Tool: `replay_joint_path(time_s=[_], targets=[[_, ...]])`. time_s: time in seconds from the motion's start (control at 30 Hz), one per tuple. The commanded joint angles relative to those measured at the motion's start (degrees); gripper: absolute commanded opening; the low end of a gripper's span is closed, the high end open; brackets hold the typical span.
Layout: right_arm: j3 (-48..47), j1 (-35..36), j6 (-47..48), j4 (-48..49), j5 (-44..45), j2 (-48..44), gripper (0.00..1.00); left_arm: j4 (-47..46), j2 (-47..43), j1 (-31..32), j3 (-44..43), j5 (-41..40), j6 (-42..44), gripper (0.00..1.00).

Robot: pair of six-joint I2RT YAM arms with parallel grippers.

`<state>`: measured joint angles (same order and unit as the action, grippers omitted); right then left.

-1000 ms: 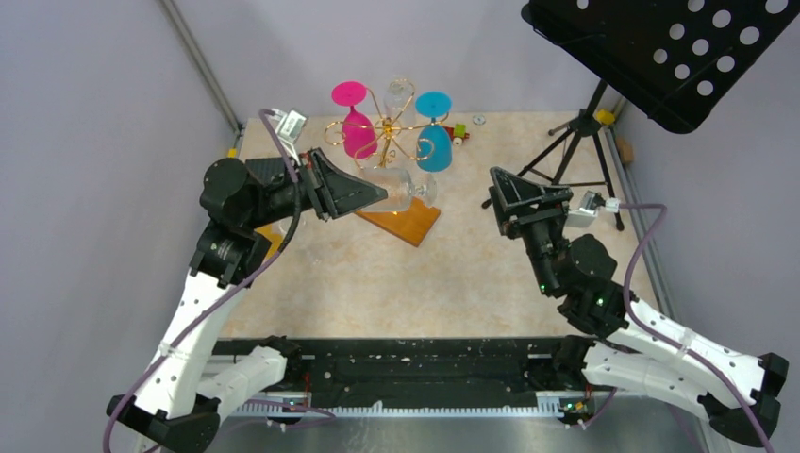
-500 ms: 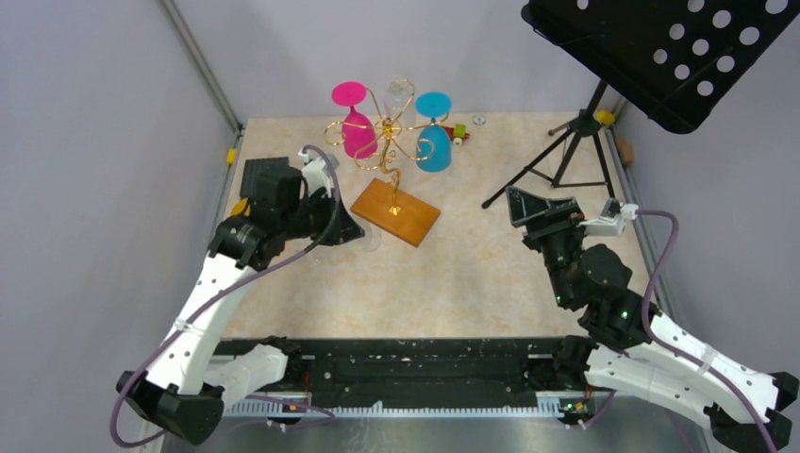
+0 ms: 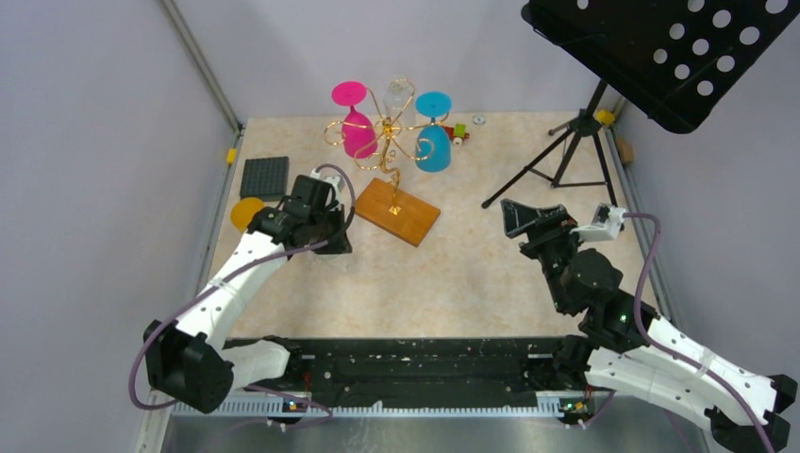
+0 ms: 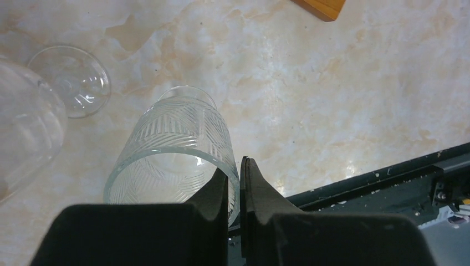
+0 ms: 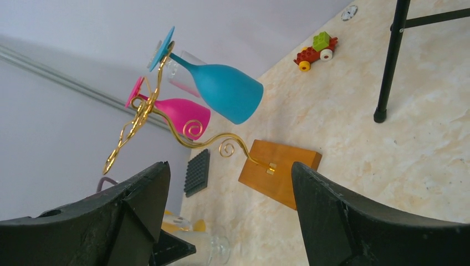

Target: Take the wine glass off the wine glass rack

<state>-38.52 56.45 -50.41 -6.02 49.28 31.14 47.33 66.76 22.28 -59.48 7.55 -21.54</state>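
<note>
A clear wine glass (image 4: 172, 149) with a cut pattern is down at the table. My left gripper (image 4: 235, 166) is shut on its rim, one finger inside the bowl and one outside. From above, that gripper (image 3: 332, 241) is left of the wine glass rack's wooden base (image 3: 396, 210). The gold wire wine glass rack (image 3: 387, 132) holds a pink glass (image 3: 357, 132), a blue glass (image 3: 434, 142) and a clear one (image 3: 398, 92), all upside down. My right gripper (image 3: 533, 215) stands open and empty, right of the rack (image 5: 166, 119).
A second clear glass (image 4: 69, 80) lies or stands just left of the held one. A black studded plate (image 3: 263, 176) and an orange disc (image 3: 247, 212) sit at the left. A black music stand (image 3: 660, 47) on a tripod (image 3: 566, 160) stands back right, near a toy car (image 3: 459, 134).
My left arm has carried the clear glass from the rack down and left to the table. The right gripper has drawn back to the right and opened wider.
</note>
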Motion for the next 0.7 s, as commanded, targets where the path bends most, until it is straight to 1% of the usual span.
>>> replay_joint_path(time_s=[0.0,0.13,0.3,0.5,0.67], targets=[[1.02,-0.18,1.02,1.46,0.79,-1.71,0.82,-5.40,2.64,0.48,-0.04,-3.68,-0.65,0.00],[1.58,-0.18,0.66,1.74,1.17,-2.46,0.82,-7.26,4.39,0.47,1.38,-5.20,-1.48,0.00],[2.58,-0.20,-1.60,1.26,0.93,-3.08,0.82,-10.26,4.47,0.48,2.73,-9.52,-3.52,0.00],[2.98,-0.17,-2.66,1.06,0.92,-3.51,0.82,-13.04,5.78,0.48,2.97,-8.88,-4.69,0.00],[2.66,-0.20,-3.40,0.07,1.79,-4.14,0.82,-13.16,8.42,0.47,3.14,-9.66,-5.16,0.04]])
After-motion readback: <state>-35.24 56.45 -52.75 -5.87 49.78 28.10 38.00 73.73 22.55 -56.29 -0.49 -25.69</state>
